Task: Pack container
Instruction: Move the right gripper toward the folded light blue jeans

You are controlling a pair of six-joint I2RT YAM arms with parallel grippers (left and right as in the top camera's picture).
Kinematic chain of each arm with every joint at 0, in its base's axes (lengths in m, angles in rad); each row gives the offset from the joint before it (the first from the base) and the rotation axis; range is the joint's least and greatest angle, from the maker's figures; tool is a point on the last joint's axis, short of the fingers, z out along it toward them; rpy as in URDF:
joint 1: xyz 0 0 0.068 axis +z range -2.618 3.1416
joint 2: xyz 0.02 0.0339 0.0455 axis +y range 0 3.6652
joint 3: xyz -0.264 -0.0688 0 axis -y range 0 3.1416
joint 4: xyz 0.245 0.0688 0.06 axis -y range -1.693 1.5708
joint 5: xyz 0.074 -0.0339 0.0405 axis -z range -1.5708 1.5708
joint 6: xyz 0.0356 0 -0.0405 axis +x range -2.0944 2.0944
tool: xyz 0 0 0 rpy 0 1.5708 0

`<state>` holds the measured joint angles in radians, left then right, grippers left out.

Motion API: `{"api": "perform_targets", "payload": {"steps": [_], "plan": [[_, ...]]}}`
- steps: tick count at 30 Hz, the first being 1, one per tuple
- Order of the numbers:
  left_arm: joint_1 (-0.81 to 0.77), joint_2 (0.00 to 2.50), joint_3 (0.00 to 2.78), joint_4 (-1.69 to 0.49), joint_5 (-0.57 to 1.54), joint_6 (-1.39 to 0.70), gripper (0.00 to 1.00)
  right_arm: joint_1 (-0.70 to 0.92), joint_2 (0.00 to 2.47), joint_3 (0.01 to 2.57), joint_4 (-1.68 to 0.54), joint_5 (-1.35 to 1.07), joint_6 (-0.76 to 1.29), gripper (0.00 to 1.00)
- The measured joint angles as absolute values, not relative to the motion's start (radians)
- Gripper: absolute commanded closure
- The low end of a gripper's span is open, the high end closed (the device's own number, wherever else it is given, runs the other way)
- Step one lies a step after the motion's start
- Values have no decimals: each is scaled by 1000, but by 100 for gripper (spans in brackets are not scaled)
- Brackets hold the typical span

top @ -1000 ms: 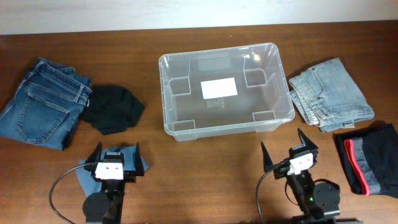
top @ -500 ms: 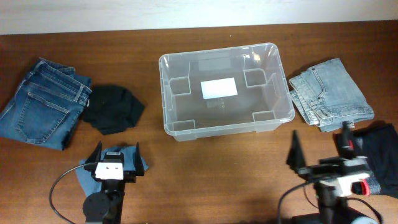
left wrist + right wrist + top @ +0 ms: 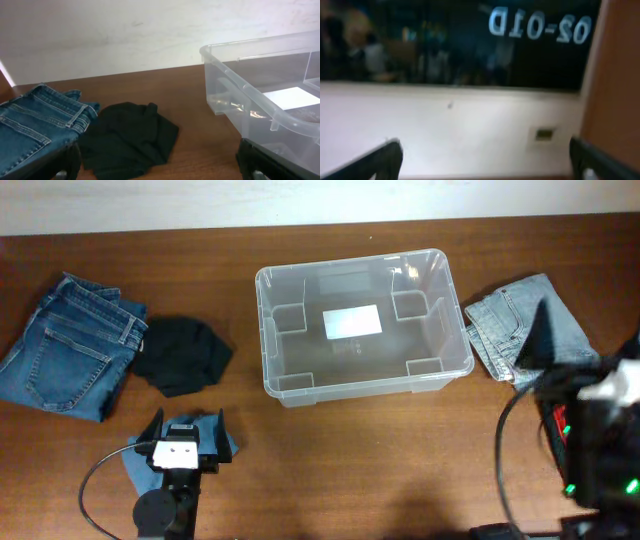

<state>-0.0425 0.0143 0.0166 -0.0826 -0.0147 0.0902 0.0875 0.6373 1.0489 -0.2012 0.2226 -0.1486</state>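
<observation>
Brown wooden table (image 3: pixel 340 450), whitish wall (image 3: pixel 100 35) behind it — elsewhere a dark, blurred window (image 3: pixel 445 45)

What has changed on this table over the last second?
The right gripper swung out to the right and rose toward the overhead camera, open and empty; it now hides most of the red-striped dark garment. The left gripper, the empty container, the dark jeans, the pale jeans and the black garment stayed put.

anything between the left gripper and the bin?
Nothing visible. Bare tabletop runs from the left gripper to the container, on its near wall. The black garment lies off to the left of that line, and a blue cloth lies under the gripper itself.
</observation>
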Motion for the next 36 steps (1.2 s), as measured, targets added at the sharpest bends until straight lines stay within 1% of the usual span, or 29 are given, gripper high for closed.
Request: {"api": "perform_targets", "payload": {"steps": [2, 5, 8, 11, 15, 19, 22, 25, 28, 36], "plan": [[-43, 15, 17, -84, -15, 90, 0, 88, 743, 1210, -305, 275, -210, 2], [-43, 15, 17, -84, -15, 90, 0, 85, 848, 1377, -417, 321, -261, 2], [-43, 15, 17, -84, -15, 90, 0, 49, 962, 1559, -539, 341, -292, 2], [-43, 15, 17, -84, -15, 90, 0, -21, 1059, 1702, -648, 315, -307, 2], [-43, 15, 17, -84, -15, 90, 0, -173, 1191, 1860, -788, 192, -313, 2], [-43, 15, 17, -84, -15, 90, 0, -359, 1302, 1932, -876, 11, -281, 2], [-43, 15, 17, -84, -15, 90, 0, -530, 1373, 1937, -912, -139, -194, 2], [-43, 15, 17, -84, -15, 90, 0, -644, 1425, 1940, -974, -220, -125, 2], [-43, 15, 17, -84, -15, 90, 0, -690, 1476, 1941, -1032, -252, -88, 1], [-43, 15, 17, -84, -15, 90, 0, -693, 1649, 1943, -1074, -284, -51, 2]]}}
